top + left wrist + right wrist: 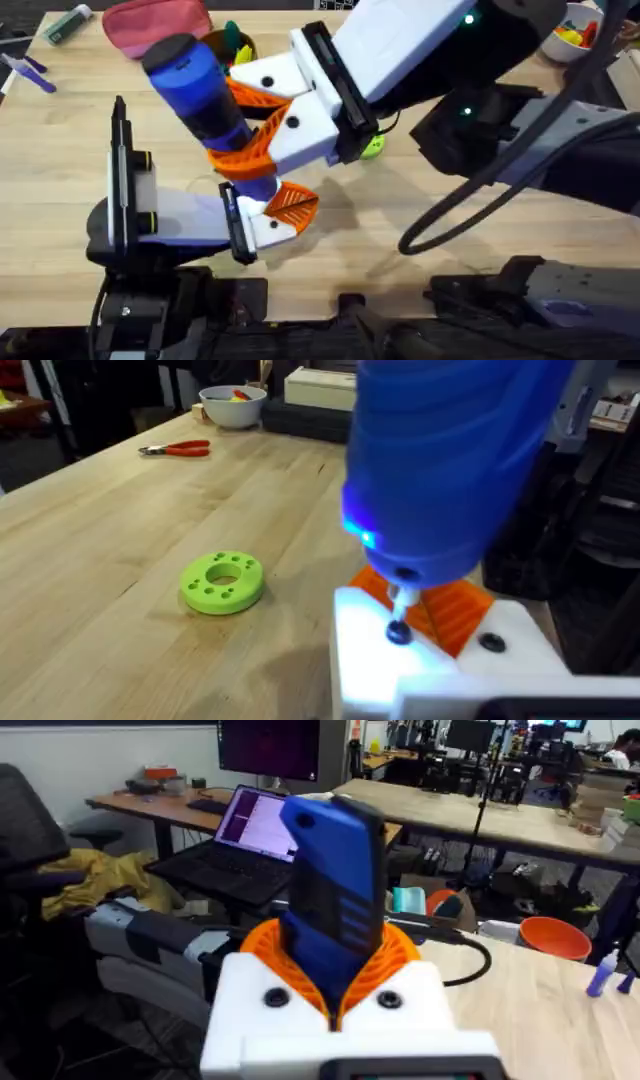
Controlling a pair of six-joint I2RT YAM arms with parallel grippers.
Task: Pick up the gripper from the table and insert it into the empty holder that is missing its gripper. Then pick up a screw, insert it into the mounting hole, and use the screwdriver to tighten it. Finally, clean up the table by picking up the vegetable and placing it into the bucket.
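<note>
My right gripper [255, 120] reaches in from the upper right, its orange pads [400, 955] shut on the blue screwdriver [195, 85], which stands tilted with its bit downward. A blue light glows at the screwdriver's [440, 450] lower end, and the thin bit rests on a black screw [398, 631] in the white holder [385, 660] of my left gripper [275, 210]. The orange gripper [455, 610] sits in that holder. The bucket [238, 48] stands at the back, partly hidden behind the screwdriver. A slender green piece [232, 30], probably the vegetable, shows at its rim.
A green ring [222, 580] lies on the table to the right of the left gripper. Red pliers [180, 449] and a white bowl [233, 405] lie farther right. A pink pouch [155, 25] and pens [30, 70] sit at the back left. A black cable [450, 220] loops across the right side.
</note>
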